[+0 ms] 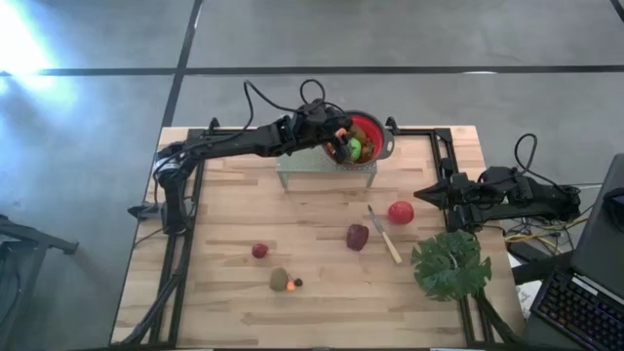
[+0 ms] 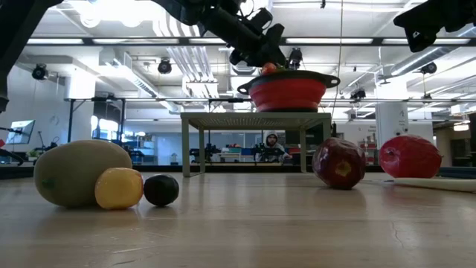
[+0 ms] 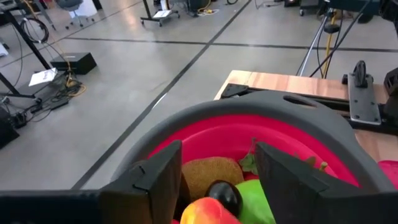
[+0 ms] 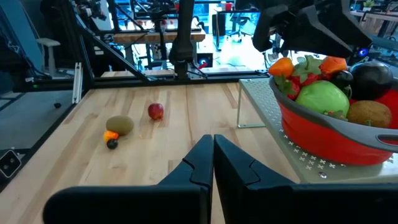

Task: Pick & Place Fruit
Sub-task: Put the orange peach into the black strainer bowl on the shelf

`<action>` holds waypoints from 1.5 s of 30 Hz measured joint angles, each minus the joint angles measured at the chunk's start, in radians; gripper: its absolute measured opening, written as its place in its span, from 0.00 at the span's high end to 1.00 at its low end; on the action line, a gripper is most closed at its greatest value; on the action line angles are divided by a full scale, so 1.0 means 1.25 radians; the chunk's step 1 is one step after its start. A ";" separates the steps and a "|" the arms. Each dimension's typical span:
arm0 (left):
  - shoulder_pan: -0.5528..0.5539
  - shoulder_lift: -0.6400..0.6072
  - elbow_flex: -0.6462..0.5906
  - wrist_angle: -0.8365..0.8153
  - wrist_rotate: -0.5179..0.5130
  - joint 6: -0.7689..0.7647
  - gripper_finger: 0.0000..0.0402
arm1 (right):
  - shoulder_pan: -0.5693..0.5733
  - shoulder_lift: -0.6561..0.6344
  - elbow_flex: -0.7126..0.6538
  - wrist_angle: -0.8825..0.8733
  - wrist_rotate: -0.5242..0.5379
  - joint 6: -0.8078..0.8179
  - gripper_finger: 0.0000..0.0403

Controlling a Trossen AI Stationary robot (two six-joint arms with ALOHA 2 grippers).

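We judge the step in hand to be the drop into the red bowl (image 1: 373,130), which stands on a pale perforated stand (image 1: 327,174) at the far edge of the table (image 1: 224,292); the left gripper (image 3: 217,171) hangs over the bowl with its fingers apart and nothing between them, and directly below them lie a kiwi (image 3: 210,174), a dark berry (image 3: 225,196), a green apple (image 3: 256,200) and an orange-red piece (image 3: 200,213); the right gripper (image 4: 213,155) waits at the table's right edge, fingers pressed together and empty. Fruit left on the table: a red apple (image 1: 400,212), a dark maroon fruit (image 1: 358,236), a small red fruit (image 1: 259,251), and a second kiwi (image 1: 280,280) with an orange piece (image 1: 291,287) and a berry (image 1: 298,283) touching in a cluster; the knife (image 1: 383,234) and green leaf (image 1: 450,263) lie near them. The next move, in our judgement, calls for lifting clear of the rim, then descending on one of these. Hard to make out: which fruit was just let go, the bowl's lower layers, and the left gripper in the low view.
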 joint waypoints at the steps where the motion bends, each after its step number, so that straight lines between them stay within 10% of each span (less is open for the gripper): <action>1: 0.000 0.000 0.003 -0.001 0.000 0.003 0.48 | 0.000 0.000 0.000 0.000 0.000 0.000 0.98; 8: -0.011 -0.017 0.047 -0.055 0.000 0.006 0.48 | 0.000 0.000 0.000 0.000 0.000 0.000 0.98; 29: -0.219 -0.027 0.274 -0.835 0.035 -0.066 0.49 | 0.000 0.000 0.000 0.000 0.000 0.000 0.98; 45: -0.526 -0.023 0.069 -0.751 0.068 -0.154 0.49 | 0.000 0.000 0.000 0.000 0.000 0.000 0.98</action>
